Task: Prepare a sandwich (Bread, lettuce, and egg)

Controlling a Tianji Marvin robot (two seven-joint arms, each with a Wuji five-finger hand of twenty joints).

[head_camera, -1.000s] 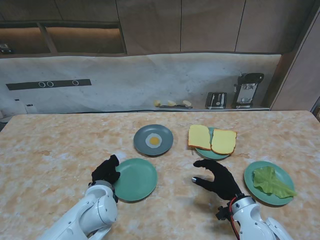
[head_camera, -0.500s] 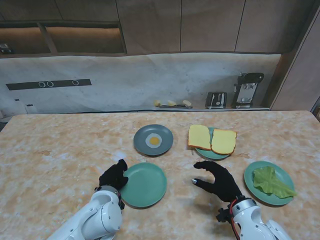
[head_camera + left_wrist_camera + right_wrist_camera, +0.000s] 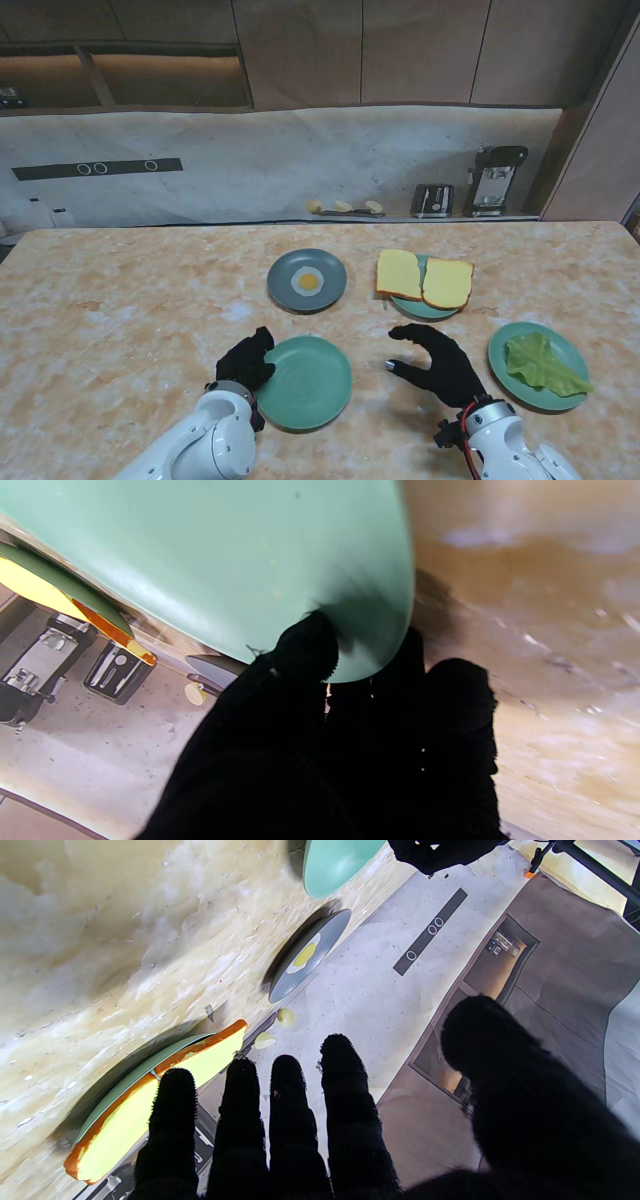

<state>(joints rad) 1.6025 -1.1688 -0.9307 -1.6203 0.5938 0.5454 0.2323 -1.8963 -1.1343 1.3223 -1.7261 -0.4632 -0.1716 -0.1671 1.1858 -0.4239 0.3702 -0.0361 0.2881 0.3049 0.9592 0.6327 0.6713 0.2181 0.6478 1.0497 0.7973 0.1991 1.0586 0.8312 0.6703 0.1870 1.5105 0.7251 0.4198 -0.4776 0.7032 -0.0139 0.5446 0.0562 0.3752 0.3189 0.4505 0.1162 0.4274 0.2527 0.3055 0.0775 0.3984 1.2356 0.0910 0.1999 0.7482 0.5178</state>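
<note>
- Left hand grips empty green plate at its rim.
- Right hand open, hovering over tabletop.
- Egg on grey plate; bread, lettuce plated beyond.

From the stand the room is evenly bright and sharp. Warm light glows in the open wooden shelf high on the far wall. Soft small shadows lie under the plates. My left wrist picture is blurry: the speckled beige stone counter smears into streaks, and my black gloved left hand is a dark shape without detail. In my right wrist picture the counter looks pale, shiny and smeared.
</note>
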